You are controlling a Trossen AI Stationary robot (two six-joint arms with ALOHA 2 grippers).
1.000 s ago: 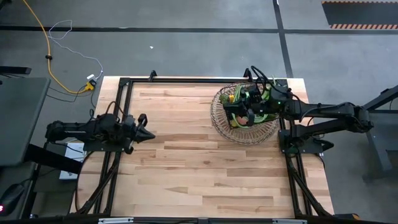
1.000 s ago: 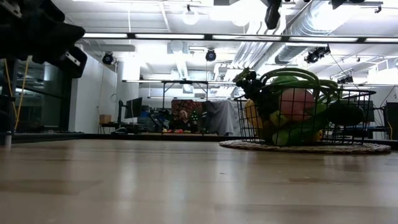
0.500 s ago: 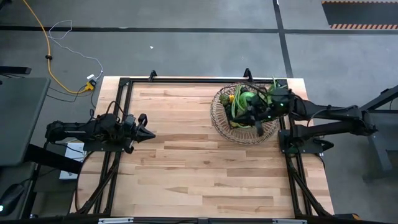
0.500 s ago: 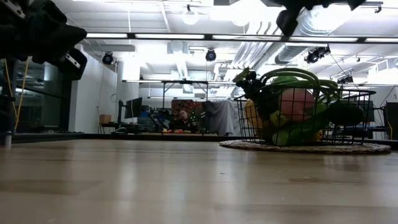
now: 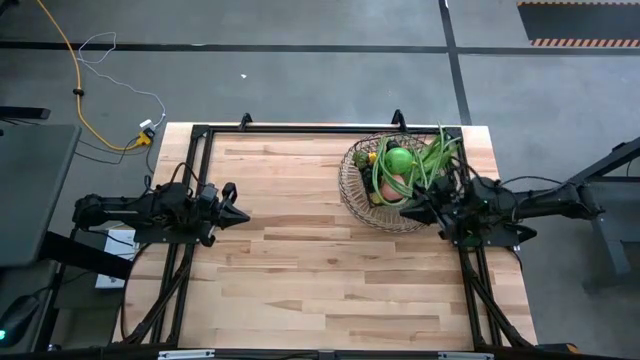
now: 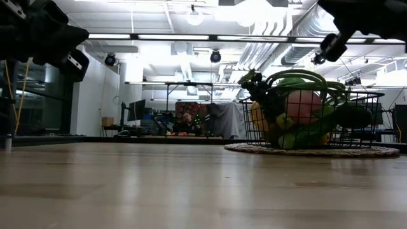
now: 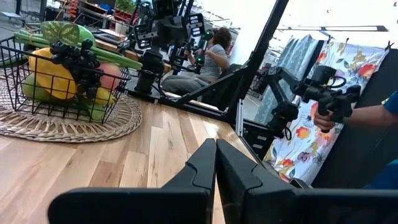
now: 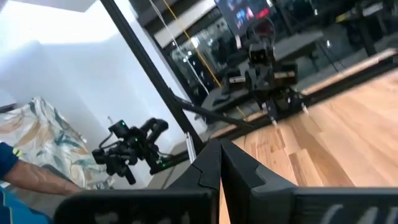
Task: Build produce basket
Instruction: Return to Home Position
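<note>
On the light wooden table [image 5: 300, 285], the left hand [image 5: 240, 213] hovers at 9 o'clock, its fingers pressed together and pointing toward 3 o'clock. At 3 o'clock the right hand [image 8: 219, 149] hangs above the table, fingers also pressed together and holding nothing, at the 5 o'clock edge of a round woven mat [image 5: 347, 190]. On that mat, at 1 o'clock, stands the dark wire basket [image 6: 375, 124]. It holds a round green apple [image 5: 400, 158] on top, long green beans [image 5: 432, 160] arching over, a pink peach [image 5: 392, 186] and dark grapes [image 7: 78, 56]. Beyond the table sits a seated person [image 7: 214, 53].
</note>
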